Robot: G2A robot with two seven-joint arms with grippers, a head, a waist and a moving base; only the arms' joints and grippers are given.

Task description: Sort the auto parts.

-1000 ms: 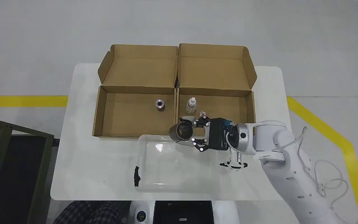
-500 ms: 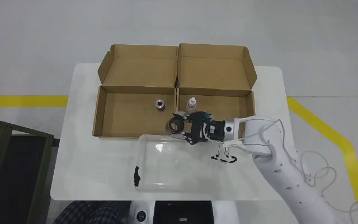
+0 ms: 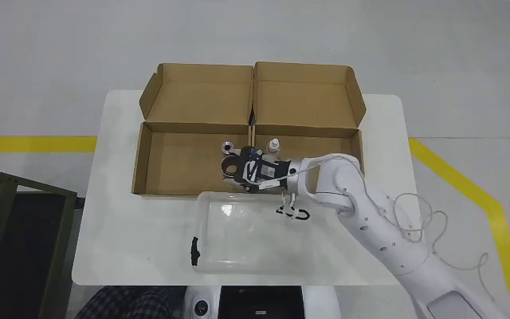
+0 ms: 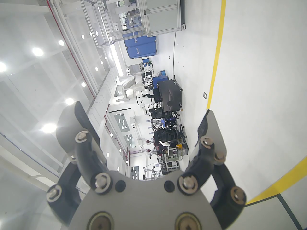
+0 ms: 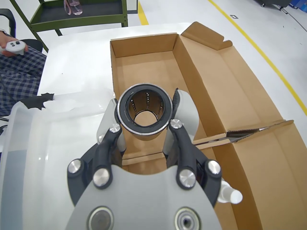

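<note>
Right gripper: fingers clamp the bearing sleeve over the left cardboard box.
Left gripper: fingers wide.

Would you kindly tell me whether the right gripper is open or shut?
Shut: the right gripper has both fingers pressed against the cylindrical bearing.

Top view: overhead, looking down on the white table. Right wrist view: close above the left cardboard box — shared with top. Left wrist view faces a distant factory hall.
</note>
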